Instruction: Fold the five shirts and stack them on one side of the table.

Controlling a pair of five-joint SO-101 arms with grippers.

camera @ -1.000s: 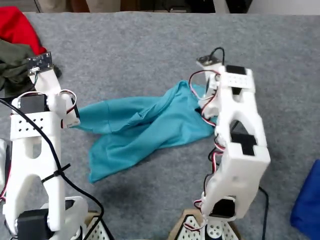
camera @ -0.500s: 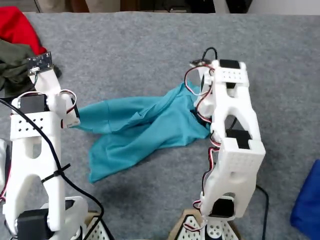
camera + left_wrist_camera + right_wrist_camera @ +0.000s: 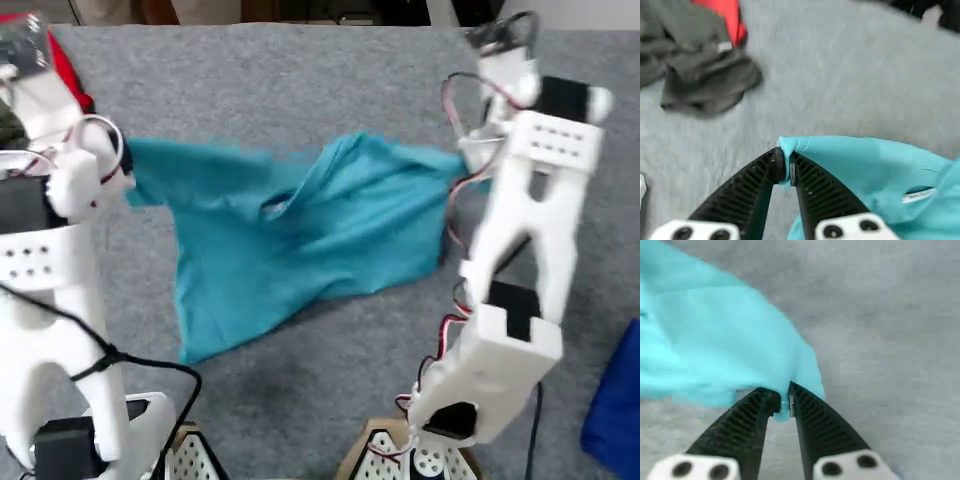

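A teal shirt (image 3: 300,230) hangs stretched between both arms above the grey table (image 3: 300,90), its lower part trailing onto the cloth surface. My left gripper (image 3: 784,167) is shut on one corner of the teal shirt (image 3: 865,165), at the left in the high view (image 3: 125,175). My right gripper (image 3: 782,402) is shut on the opposite corner of the teal shirt (image 3: 705,340), at the upper right in the high view (image 3: 470,170). A red shirt (image 3: 725,15) and a dark shirt (image 3: 700,75) lie bunched at the table's far left.
A blue garment (image 3: 615,400) lies at the right edge of the table. The red shirt (image 3: 70,60) peeks out behind the left arm in the high view. The arms' bases (image 3: 420,460) stand at the near edge.
Both arms have lifted and drawn apart, the left one to the far left, the right one to the far right. The teal shirt has been pulled partly off the table and spread wider between them.
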